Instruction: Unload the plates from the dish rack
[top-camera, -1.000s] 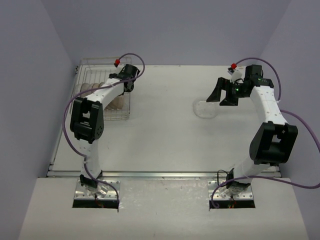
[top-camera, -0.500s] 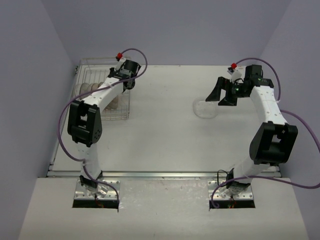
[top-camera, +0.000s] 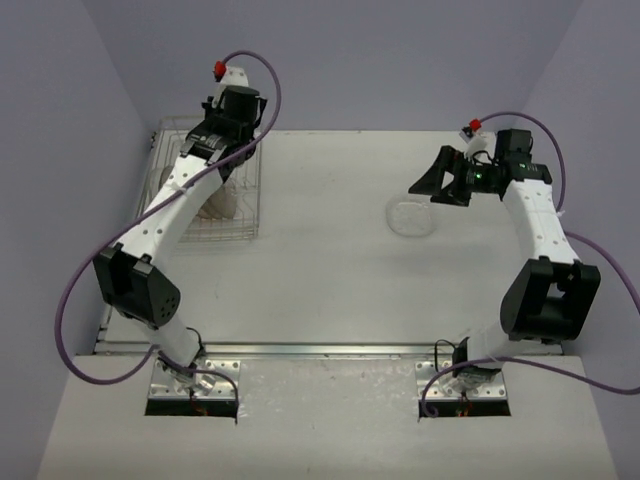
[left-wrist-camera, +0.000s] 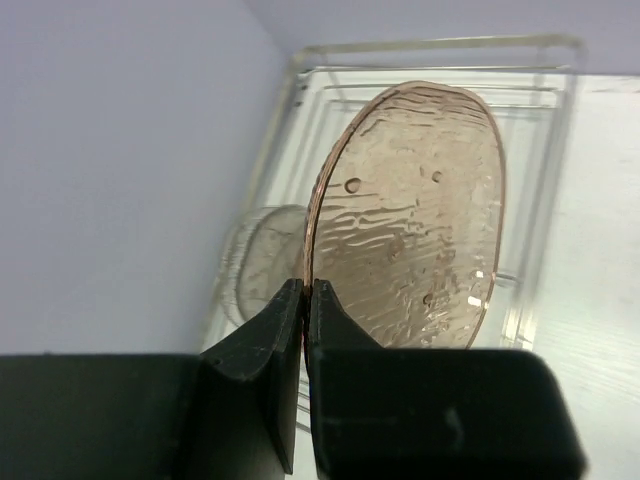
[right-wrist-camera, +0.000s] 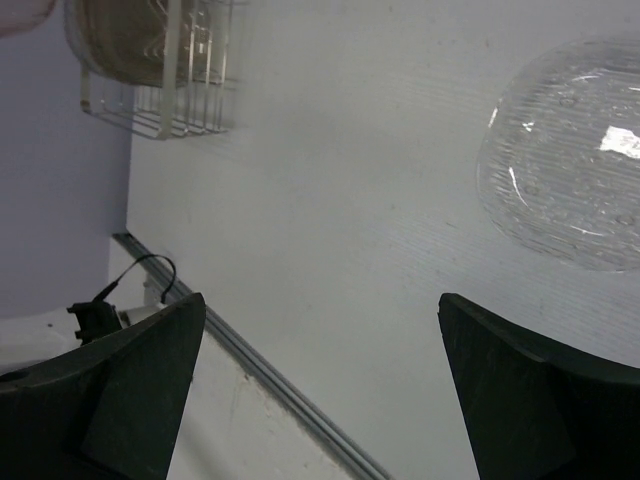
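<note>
From the left wrist camera, the left gripper is clenched on the lower rim of a pink-brown plate, which stands on edge straight ahead of the fingers. Below and beyond it lies the dish rack. To the left of the held plate is a second plate, too blurred to tell for certain but seemingly upright in the slots. A wall runs close along the tool's left, and the table spreads out on its right.

The overhead camera hides that grip behind the wrist, but it places the rack in the table's far left corner, tight to the left edge.

The right gripper has its jaws spread wide with nothing between them. A clear plate lies flat on the table ahead and to the right of its fingers, apart from them. Farther off, a broad stretch of white table separates this plate from the rack.
</note>
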